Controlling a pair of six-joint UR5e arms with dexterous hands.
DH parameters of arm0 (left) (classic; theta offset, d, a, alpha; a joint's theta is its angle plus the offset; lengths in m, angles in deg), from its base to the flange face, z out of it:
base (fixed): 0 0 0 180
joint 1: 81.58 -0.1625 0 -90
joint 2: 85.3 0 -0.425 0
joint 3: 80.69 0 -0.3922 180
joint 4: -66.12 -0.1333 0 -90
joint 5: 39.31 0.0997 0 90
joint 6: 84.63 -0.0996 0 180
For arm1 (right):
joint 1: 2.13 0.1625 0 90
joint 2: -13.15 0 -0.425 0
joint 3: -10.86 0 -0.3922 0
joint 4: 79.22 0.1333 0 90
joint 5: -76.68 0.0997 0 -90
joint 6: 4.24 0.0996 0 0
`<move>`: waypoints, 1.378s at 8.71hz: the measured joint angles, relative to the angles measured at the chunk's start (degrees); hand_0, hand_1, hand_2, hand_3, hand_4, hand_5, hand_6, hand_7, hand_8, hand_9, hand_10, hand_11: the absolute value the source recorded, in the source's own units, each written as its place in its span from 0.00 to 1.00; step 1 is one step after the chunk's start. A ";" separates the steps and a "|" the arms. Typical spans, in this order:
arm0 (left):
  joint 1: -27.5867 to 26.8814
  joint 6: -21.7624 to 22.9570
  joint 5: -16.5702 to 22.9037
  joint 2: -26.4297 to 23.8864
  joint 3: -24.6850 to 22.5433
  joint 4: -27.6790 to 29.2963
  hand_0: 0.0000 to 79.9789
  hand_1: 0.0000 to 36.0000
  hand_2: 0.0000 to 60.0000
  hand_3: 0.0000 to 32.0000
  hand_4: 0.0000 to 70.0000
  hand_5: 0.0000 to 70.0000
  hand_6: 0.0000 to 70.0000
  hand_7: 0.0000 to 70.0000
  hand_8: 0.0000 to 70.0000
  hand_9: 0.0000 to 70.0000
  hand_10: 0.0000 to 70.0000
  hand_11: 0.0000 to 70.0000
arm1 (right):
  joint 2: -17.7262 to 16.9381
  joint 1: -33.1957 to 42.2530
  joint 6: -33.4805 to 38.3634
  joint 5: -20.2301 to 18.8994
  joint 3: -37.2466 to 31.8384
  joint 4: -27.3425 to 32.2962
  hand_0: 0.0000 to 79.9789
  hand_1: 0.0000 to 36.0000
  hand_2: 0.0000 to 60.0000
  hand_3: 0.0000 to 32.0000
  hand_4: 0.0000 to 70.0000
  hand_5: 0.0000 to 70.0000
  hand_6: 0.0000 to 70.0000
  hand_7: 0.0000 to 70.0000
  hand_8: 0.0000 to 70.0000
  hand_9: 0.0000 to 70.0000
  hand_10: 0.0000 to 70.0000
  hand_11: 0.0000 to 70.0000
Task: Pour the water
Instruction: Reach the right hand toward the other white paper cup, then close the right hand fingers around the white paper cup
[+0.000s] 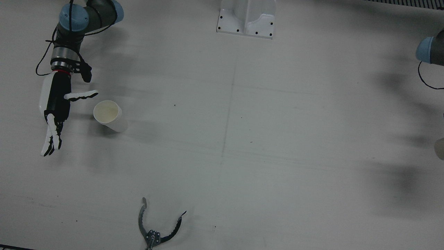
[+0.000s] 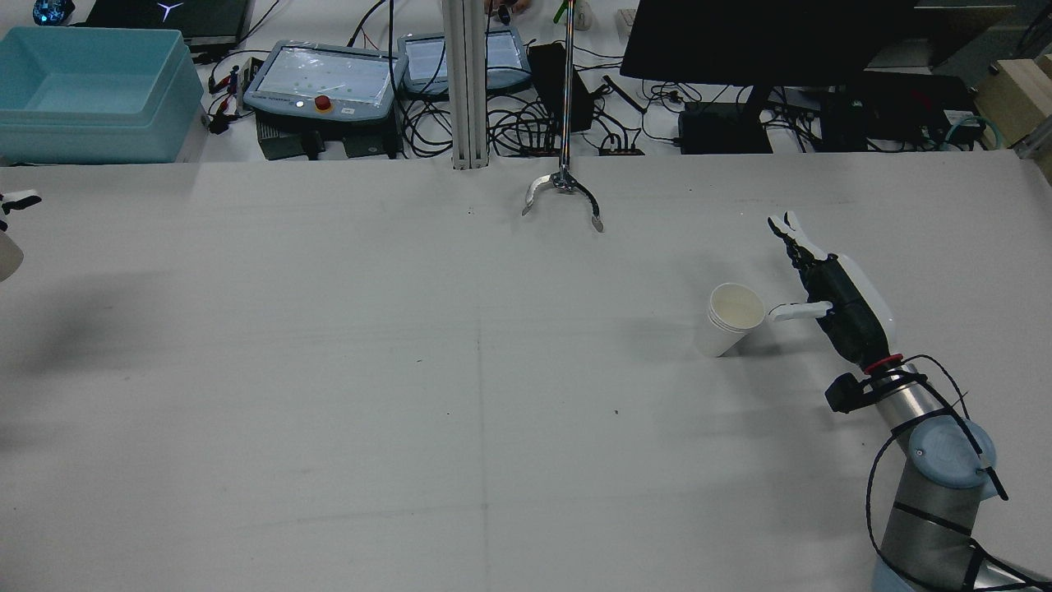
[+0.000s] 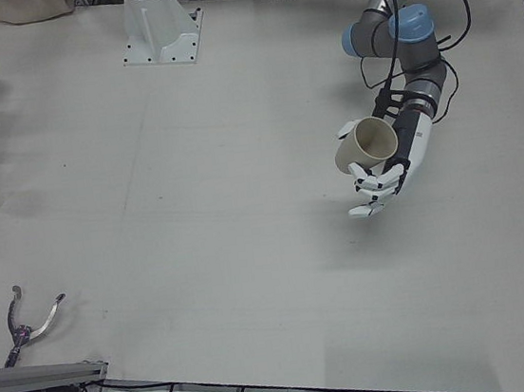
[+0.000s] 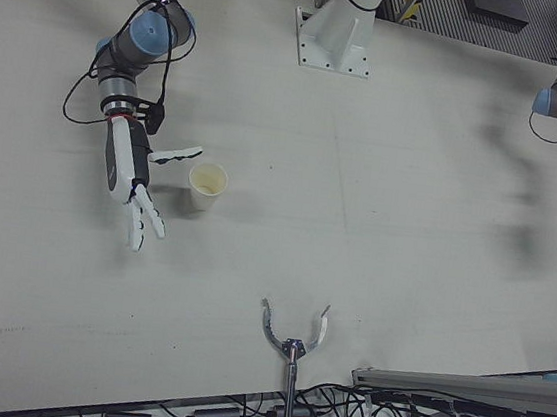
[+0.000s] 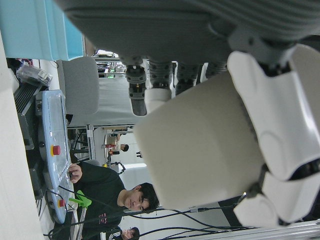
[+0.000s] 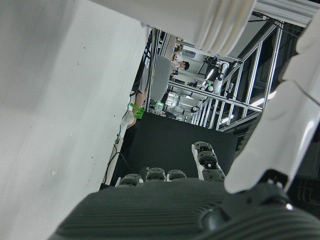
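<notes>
A white paper cup stands upright on the table, also seen as the white cup in the rear view and the white cup in the right-front view. My right hand is open just beside it, fingers spread, one finger reaching toward the rim without gripping. The right hand sits level with that cup. My left hand is raised above the table and shut on a beige paper cup, held upright. The left hand view shows that beige cup wrapped by the fingers.
A metal grabber claw lies at the operators' edge of the table. The white pedestal base stands at the middle of the robot's side. Beyond the table are a blue bin, teach pendants and cables.
</notes>
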 measured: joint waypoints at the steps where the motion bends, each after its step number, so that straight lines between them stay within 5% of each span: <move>1: 0.12 0.01 0.01 0.00 -0.05 0.03 0.66 1.00 1.00 0.00 0.61 1.00 0.60 1.00 0.81 1.00 0.22 0.36 | 0.00 -1.13 -0.04 0.46 0.24 -0.01 0.60 0.27 0.00 0.00 0.06 0.02 0.00 0.00 0.04 0.00 0.00 0.01; 6: 0.43 0.33 -0.04 0.39 -0.11 0.71 0.65 1.00 1.00 0.00 0.60 1.00 0.60 1.00 0.80 1.00 0.22 0.36 | 0.04 -5.55 -0.78 3.35 0.56 -0.27 0.60 0.30 0.00 0.00 0.08 0.04 0.00 0.01 0.04 0.00 0.00 0.02; 12: 0.45 0.46 -0.03 0.38 -0.05 0.76 0.65 1.00 1.00 0.00 0.59 1.00 0.60 1.00 0.81 1.00 0.23 0.36 | 1.43 -7.14 -1.38 4.70 0.22 -0.54 0.62 0.35 0.00 0.00 0.17 0.18 0.10 0.22 0.05 0.07 0.04 0.08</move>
